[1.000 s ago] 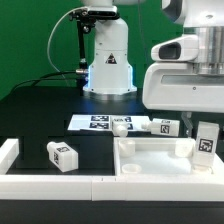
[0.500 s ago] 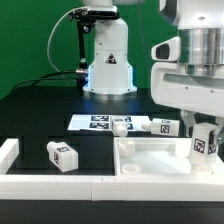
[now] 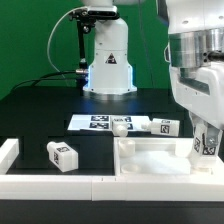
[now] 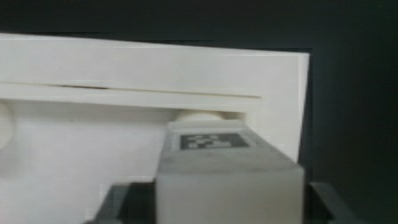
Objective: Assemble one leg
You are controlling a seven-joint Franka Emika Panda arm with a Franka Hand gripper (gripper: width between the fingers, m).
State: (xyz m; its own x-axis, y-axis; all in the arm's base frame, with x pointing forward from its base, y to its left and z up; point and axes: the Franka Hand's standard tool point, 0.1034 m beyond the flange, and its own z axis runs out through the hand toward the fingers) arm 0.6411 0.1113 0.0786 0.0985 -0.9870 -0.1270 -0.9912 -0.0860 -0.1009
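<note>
My gripper point(image 3: 206, 132) is shut on a leg point(image 3: 206, 143), a short white post with a tag mark, and holds it upright at the near right corner of the wide white panel point(image 3: 150, 158). Whether the leg touches the panel, I cannot tell. In the wrist view the leg point(image 4: 222, 160) fills the gap between my dark fingers point(image 4: 135, 205), with the panel point(image 4: 125, 65) beyond it. Another leg point(image 3: 62, 156) lies on the table at the exterior view's left. Two more legs point(image 3: 166, 126) lie behind the panel.
The marker board point(image 3: 97, 122) lies behind the panel, with a leg point(image 3: 121, 126) at its edge. A low white wall point(image 3: 50, 186) runs along the front and turns up at the left point(image 3: 8, 151). The arm's base point(image 3: 108, 60) stands at the back.
The arm's hand has turned. The held leg has stayed at nearly the same spot over the panel's corner, a touch lower.
</note>
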